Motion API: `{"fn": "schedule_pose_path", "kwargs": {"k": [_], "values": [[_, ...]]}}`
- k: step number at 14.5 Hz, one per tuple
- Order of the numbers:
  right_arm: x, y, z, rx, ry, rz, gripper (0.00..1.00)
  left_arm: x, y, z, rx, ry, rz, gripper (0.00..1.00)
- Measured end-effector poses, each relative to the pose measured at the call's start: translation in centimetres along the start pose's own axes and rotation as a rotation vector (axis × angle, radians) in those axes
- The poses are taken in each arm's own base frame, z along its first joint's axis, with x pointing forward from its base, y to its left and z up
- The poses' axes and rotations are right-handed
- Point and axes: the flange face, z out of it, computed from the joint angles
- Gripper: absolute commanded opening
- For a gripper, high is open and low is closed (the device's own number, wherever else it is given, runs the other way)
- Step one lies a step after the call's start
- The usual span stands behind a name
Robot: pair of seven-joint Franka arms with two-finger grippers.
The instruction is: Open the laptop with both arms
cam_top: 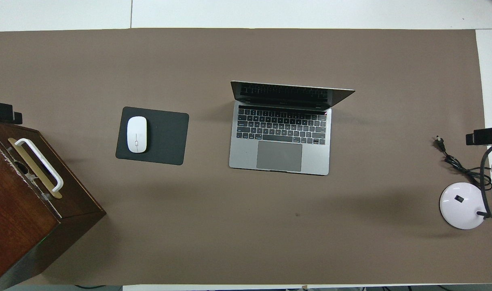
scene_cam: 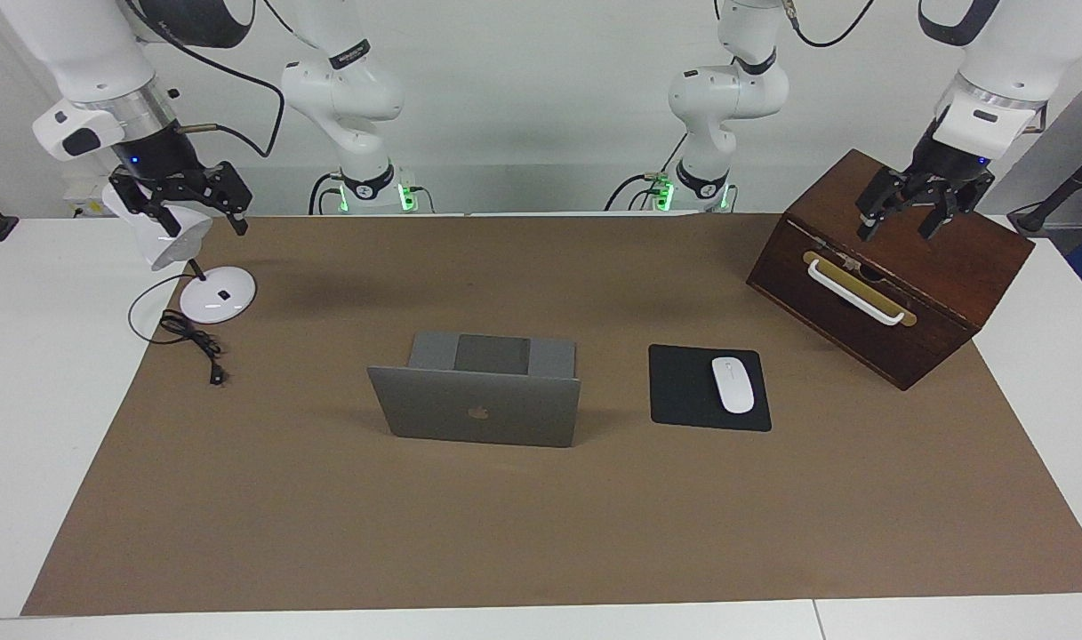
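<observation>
A brown mat (scene_cam: 541,533) is covering most of the table; a wooden box (scene_cam: 896,267) with a white handle is sitting at the left arm's end, and the left gripper (scene_cam: 916,206) is hanging over its top with fingers spread and nothing between them; at the right arm's end the right gripper (scene_cam: 183,200) is hovering over a white desk lamp (scene_cam: 212,293), its fingers looking parted and holding nothing. The laptop (cam_top: 282,129) is standing mid-mat with its lid raised and keyboard showing, well apart from both grippers; a black mouse pad (cam_top: 159,135) carrying a white mouse (cam_top: 136,134) is lying beside it toward the left arm's end. Judging from this, the opening is looking done and both arms are waiting clear; no further move is seeming called for beyond resting away from the lid.
</observation>
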Motion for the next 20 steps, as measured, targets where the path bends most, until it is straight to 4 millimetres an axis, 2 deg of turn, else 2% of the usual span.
{"fn": "schedule_pose_path", "kwargs": {"k": [4,6,11,17,20], "values": [[0.0,-0.5,-0.3,-0.001,-0.005,-0.010,1.00,1.6,-1.6,-0.8,0.004,-0.098,-0.028,1.00],[0.0,-0.7,-0.4,-0.002,0.001,-0.013,1.00,1.9,-1.5,-1.0,0.004,-0.108,-0.026,1.00],[1.2,-1.7,-1.8,-0.002,0.018,-0.036,1.00,0.5,-1.0,-0.1,0.000,-0.158,-0.019,1.00],[1.8,-2.3,-1.7,0.001,0.011,-0.049,1.00,-1.4,-0.4,3.1,-0.003,-0.176,-0.010,1.00],[1.8,-2.4,-1.6,0.001,0.007,-0.051,1.00,-2.2,-0.4,3.3,-0.003,-0.177,-0.009,1.00]]}}
